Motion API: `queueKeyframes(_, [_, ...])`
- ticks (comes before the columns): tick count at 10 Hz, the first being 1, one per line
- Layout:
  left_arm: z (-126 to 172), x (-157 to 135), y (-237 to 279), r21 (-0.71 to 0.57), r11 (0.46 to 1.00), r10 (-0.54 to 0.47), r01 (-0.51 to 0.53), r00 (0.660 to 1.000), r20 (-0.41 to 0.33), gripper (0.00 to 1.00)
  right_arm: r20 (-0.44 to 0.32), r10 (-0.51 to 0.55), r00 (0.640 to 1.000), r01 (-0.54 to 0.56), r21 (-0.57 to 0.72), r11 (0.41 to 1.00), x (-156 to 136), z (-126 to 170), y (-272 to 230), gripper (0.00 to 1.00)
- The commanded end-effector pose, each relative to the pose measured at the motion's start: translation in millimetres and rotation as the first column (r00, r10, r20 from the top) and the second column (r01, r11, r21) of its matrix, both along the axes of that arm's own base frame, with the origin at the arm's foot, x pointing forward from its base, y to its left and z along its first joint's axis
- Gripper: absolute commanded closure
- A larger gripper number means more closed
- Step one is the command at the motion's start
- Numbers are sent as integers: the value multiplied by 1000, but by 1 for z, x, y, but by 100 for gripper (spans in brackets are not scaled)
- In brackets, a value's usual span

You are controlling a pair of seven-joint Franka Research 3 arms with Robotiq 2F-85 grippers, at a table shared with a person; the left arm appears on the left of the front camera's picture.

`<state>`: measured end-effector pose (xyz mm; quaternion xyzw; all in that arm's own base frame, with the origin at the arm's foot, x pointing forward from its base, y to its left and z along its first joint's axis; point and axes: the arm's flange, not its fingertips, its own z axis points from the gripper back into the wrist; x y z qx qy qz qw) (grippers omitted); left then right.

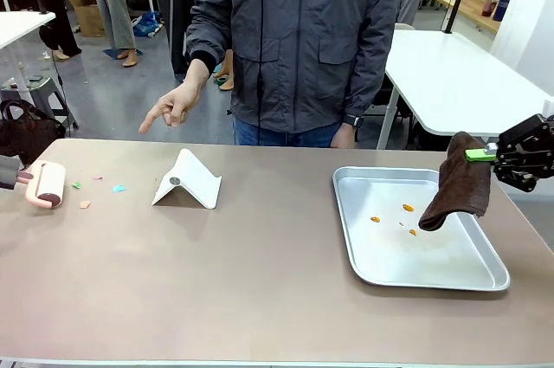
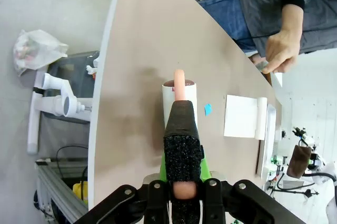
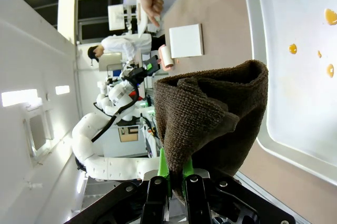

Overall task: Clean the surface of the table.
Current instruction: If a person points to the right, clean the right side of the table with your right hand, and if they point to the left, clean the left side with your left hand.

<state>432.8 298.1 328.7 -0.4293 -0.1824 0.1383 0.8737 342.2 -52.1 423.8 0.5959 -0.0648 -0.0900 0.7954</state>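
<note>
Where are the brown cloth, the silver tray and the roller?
brown cloth point(image 1: 463, 182): front view, middle of the hanging fold.
silver tray point(image 1: 441, 255): front view, bare part of its floor.
roller point(image 1: 49, 181): front view, middle of its white drum.

Matte smooth table point(image 1: 260, 281), shiny metal tray point(image 1: 433, 257), rough terry cloth point(image 1: 463, 179)
</note>
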Motion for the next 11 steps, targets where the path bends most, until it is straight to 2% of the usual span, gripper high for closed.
queueKeyframes(1, [4,7,0,4,999,37,-37,999,-2,78,-9,-5,1000,5,20,1000,-1,6,3,100])
queueKeyframes(6, [-14,13,-10,14,999,31,-31,997,-67,78,-9,-5,1000,5,20,1000,-1,6,3,100])
queueKeyframes(11, [-31,32,-35,42,999,32,-24,980,-195,78,-9,-5,1000,5,20,1000,-1,6,3,100])
